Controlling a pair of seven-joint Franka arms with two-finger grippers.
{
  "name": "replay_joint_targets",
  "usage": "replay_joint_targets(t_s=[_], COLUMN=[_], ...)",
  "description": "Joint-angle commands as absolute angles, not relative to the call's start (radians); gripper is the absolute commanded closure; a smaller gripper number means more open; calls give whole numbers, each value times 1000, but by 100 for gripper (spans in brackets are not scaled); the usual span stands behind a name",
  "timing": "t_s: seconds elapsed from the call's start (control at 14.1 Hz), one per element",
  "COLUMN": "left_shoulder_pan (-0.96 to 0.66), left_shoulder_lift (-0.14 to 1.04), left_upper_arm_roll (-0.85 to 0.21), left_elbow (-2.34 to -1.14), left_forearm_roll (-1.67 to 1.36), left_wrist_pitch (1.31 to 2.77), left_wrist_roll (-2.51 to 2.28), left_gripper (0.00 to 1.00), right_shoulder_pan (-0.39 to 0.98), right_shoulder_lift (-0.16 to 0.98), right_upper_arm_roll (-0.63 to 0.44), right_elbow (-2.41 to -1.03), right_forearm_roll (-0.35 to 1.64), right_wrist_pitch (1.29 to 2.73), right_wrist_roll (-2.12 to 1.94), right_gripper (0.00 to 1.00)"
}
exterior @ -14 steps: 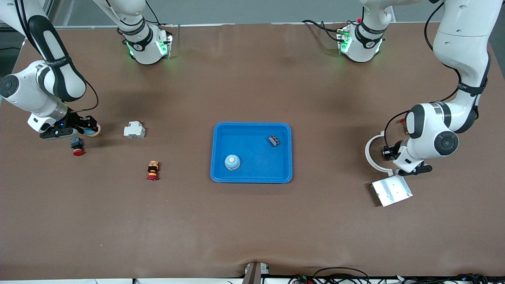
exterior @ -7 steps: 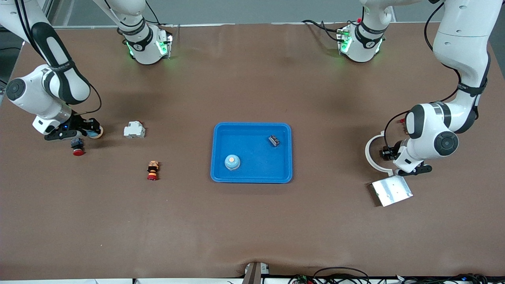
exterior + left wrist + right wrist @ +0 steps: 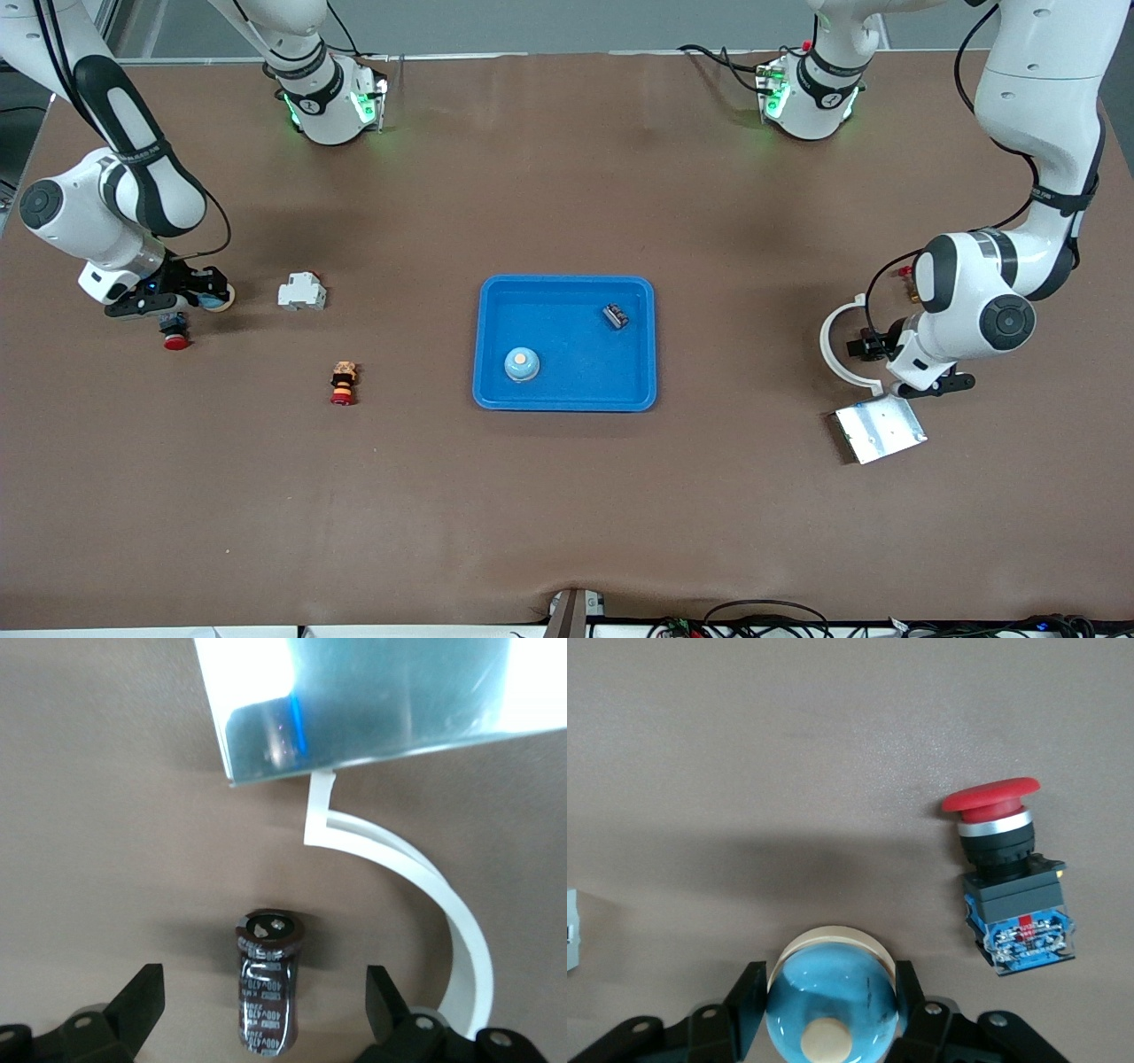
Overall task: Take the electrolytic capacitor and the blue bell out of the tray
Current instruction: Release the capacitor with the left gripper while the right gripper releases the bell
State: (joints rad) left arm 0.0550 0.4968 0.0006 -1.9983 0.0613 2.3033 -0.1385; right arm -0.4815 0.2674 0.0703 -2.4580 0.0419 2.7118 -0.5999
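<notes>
I see the left gripper (image 3: 261, 1014) spread wide at the left arm's end of the table — the capacitor (image 3: 267, 981) lies loose on the table between its fingers, beside a white ring (image 3: 443, 904). The right gripper (image 3: 824, 1005) clasps the bell (image 3: 831, 997) near a red pushbutton (image 3: 1007, 877).

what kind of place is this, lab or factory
Most likely a robotics lab bench: a brown-covered table, loose electrical parts such as a capacitor and a red push button, and a blue sorting tray.

White Franka arms, black joint bands, black cables, green-lit bases.
</notes>
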Motion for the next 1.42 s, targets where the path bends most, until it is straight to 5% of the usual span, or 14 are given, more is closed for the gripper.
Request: replay_joint_targets(t_s=[0.0, 0.5, 1.13, 1.35], left_shoulder_pan=[64, 58, 57, 55], left_shoulder_lift=[427, 344, 347, 347], left_upper_arm_roll=[-9, -60, -216, -294], left_elbow=[-2003, -1922, -1772, -1721], left_forearm_roll=[77, 11, -20, -44], left_wrist_pitch=[2235, 2039, 1908, 1875], left_wrist_roll=[-143, -241, -530, -671], left_gripper=[0, 0, 0, 0], right_shoulder_pan=[-495, -466, -244, -192], right_shoulder_lift=[272, 215, 130, 129], right_upper_arm_roll=[84, 92, 92, 94], right_elbow=[-2461, -2448, -2251, -2104], right_forearm_roll=[60, 61, 58, 58], right_wrist_pitch=[2729, 2646, 2330, 2122], right_wrist_roll=[-618, -597, -195, -108], right_gripper=[0, 0, 0, 0])
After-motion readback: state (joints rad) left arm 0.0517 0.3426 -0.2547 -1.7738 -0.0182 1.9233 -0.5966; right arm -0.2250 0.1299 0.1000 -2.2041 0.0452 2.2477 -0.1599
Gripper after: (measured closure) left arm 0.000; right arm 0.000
